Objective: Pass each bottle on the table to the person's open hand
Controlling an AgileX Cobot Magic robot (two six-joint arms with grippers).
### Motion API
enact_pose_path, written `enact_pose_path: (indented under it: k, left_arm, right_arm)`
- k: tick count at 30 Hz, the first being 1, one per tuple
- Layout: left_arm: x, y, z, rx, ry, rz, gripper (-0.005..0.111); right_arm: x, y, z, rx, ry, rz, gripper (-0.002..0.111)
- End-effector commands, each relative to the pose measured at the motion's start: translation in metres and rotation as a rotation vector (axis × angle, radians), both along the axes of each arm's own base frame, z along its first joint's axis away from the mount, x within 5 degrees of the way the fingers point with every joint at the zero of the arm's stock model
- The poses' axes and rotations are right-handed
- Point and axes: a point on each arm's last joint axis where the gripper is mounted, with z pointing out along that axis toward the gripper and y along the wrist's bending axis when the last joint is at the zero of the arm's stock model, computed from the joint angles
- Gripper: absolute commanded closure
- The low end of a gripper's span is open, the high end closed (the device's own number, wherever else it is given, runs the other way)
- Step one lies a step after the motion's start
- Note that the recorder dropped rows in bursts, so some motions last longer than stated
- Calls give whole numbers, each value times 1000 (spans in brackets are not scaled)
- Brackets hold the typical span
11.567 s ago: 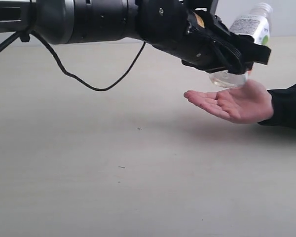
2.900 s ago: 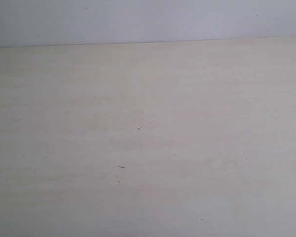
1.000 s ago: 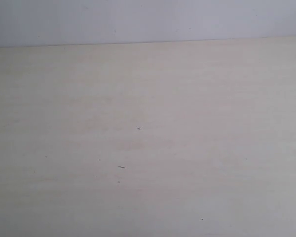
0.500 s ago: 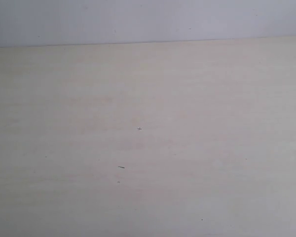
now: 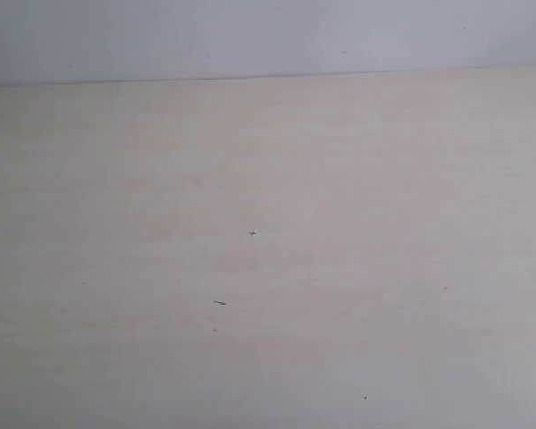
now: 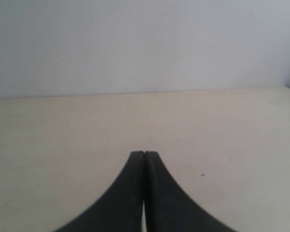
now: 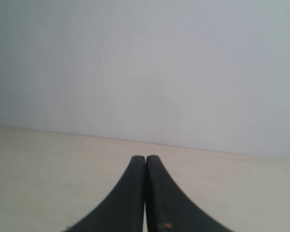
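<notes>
The pale beige table [image 5: 268, 268] fills the exterior view, and no bottle and no hand shows on it in any view. Neither arm appears in the exterior view. In the left wrist view my left gripper [image 6: 144, 153] is shut, its two black fingers pressed together with nothing between them, above the table [image 6: 63, 130]. The right wrist view shows my right gripper [image 7: 145, 158] shut the same way and holding nothing, with the table [image 7: 48, 159] below it.
A plain pale wall [image 5: 268, 36] rises behind the table's far edge. A few tiny dark specks [image 5: 219, 303] mark the tabletop. The wall [image 7: 145, 67] also fills the upper part of both wrist views.
Long ago my left gripper held a white-and-green labelled bottle over a person's open palm; both are gone from view. Over the last second nothing has moved.
</notes>
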Motion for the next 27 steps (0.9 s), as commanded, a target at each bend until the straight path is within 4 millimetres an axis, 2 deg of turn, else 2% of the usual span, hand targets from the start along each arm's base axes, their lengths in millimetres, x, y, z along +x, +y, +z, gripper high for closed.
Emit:
enact_pose_path:
  k: [1, 5, 8, 11, 14, 15, 17, 27]
  left_arm:
    - [0, 0, 1, -23, -18, 3, 107]
    - [0, 1, 1, 18, -31, 9, 107]
    - [1, 6, 1, 36, -34, 91, 107]
    - [2, 20, 0, -6, -12, 346, 107]
    - [1, 26, 0, 1, -10, 470, 107]
    - [1, 28, -1, -50, 6, 498, 107]
    - [0, 28, -3, -101, 27, 508, 107]
    - [-1, 28, -8, -94, 86, 516, 107]
  right_arm:
    - [0, 0, -1, 2, -4, 1, 108]
    - [0, 0, -1, 2, -4, 1, 108]
    - [0, 0, -1, 2, -4, 1, 108]
    - [0, 0, -1, 2, -4, 1, 108]
    - [0, 0, -1, 2, -4, 1, 108]
    - [0, 0, -1, 2, -4, 1, 108]
    - [0, 0, -1, 2, -4, 1, 108]
    - [0, 0, -1, 2, -4, 1, 108]
